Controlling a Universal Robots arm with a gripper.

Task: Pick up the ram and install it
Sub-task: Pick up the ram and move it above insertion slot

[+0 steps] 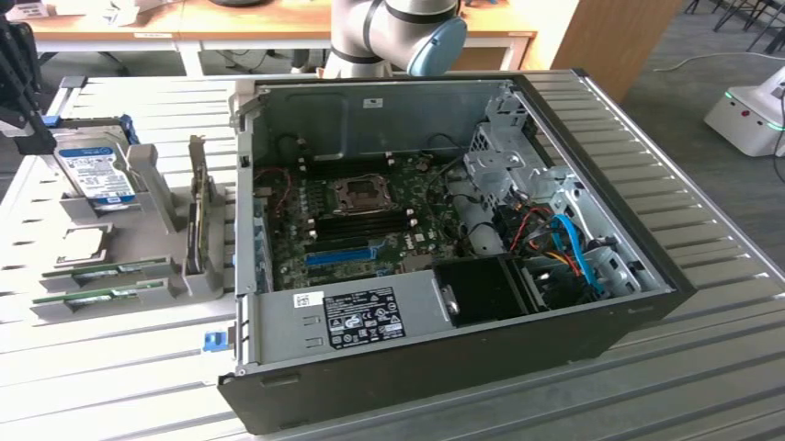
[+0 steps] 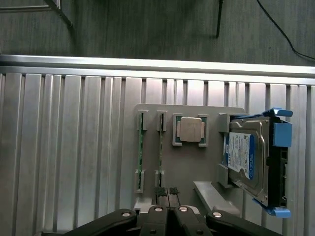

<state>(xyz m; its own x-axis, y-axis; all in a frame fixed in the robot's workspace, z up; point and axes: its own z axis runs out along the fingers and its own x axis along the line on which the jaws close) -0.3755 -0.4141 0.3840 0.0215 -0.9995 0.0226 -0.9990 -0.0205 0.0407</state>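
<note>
Pincer [image 2: 166, 192] closed, empty, hanging above ram [image 2: 161, 147], edgewise in grey holder [image 2: 192, 162]

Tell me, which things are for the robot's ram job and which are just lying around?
For the job:
- ram sticks in the grey holder
- gripper close to them
- motherboard in the open computer case

Just lying about:
- CPU chip
- hard drive with its blue bracket
</note>
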